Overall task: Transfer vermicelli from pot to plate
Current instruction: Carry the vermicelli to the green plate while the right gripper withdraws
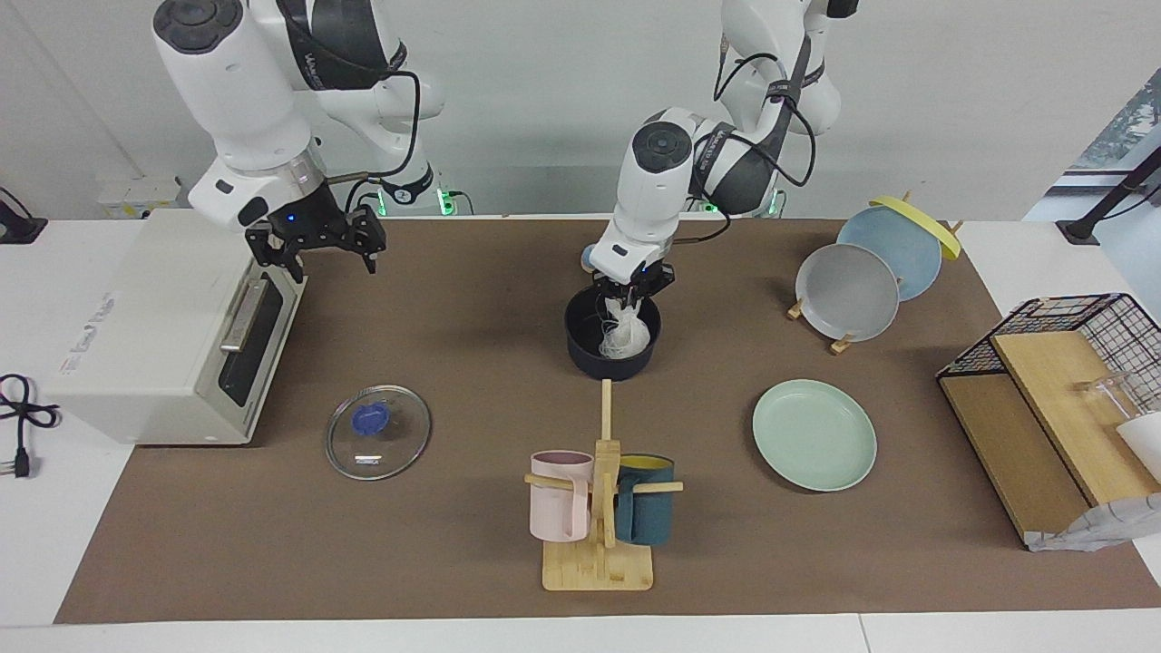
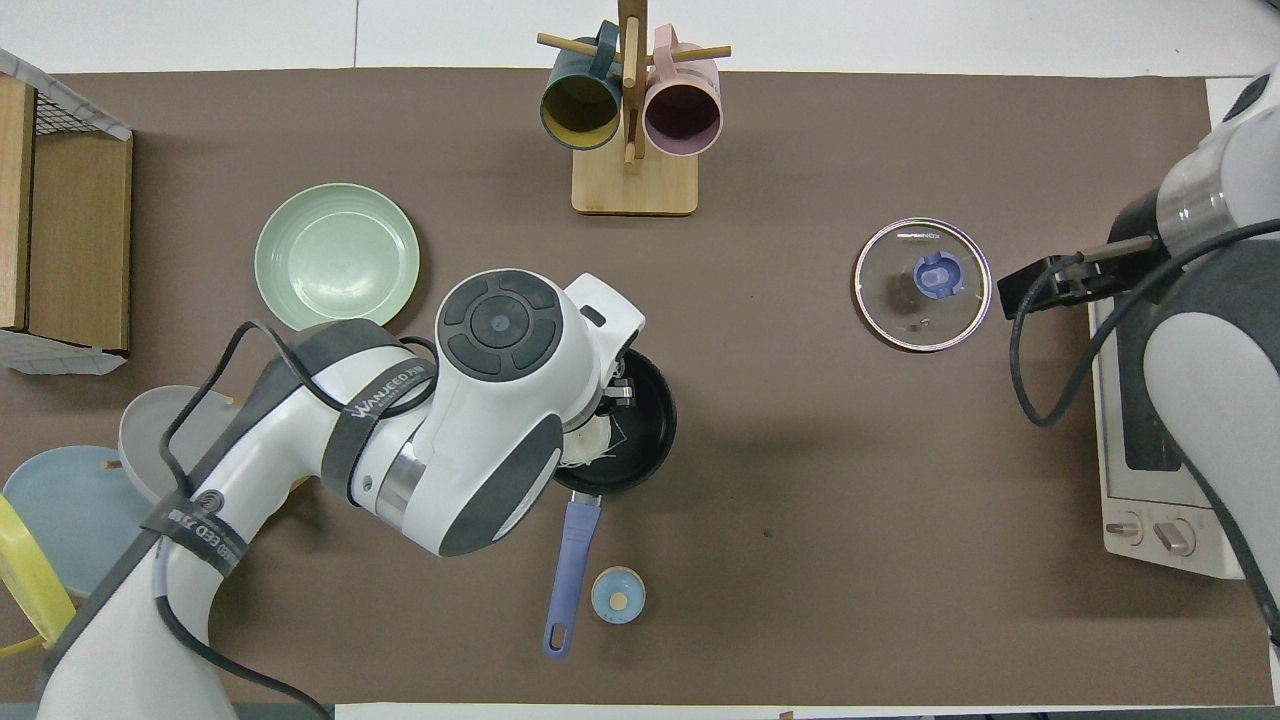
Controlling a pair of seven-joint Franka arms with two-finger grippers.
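While the facing view looks across the brown table mat (image 1: 472,562), the left gripper (image 1: 628,296) hangs over the small dark navy saucepan (image 1: 590,358), its fingers pinched together on the top of the whitish, translucent bundle of vermicelli strands (image 1: 624,336). The bundle dangles from the fingertips with its lower lobe level with the pot's rim. Toward the left arm's end of the table lies the round pale mint-green plate (image 1: 814,435), bare and well apart from the pot. The right gripper (image 1: 317,247) hangs in the air over the edge of the white toaster oven (image 1: 136,326), fingers spread apart and holding nothing. A round glass lid with a blue knob (image 1: 377,443) lies flat on the mat.

From overhead, the left arm's wrist covers part of the saucepan (image 2: 650,420), whose long blue handle (image 2: 567,580) points toward the robots. A scrap of vermicelli (image 2: 590,440) shows beneath the wrist. The mint-green plate (image 2: 337,260) lies farther from the robots than the pot. The right gripper (image 2: 1040,285) is beside the glass lid (image 2: 922,284).
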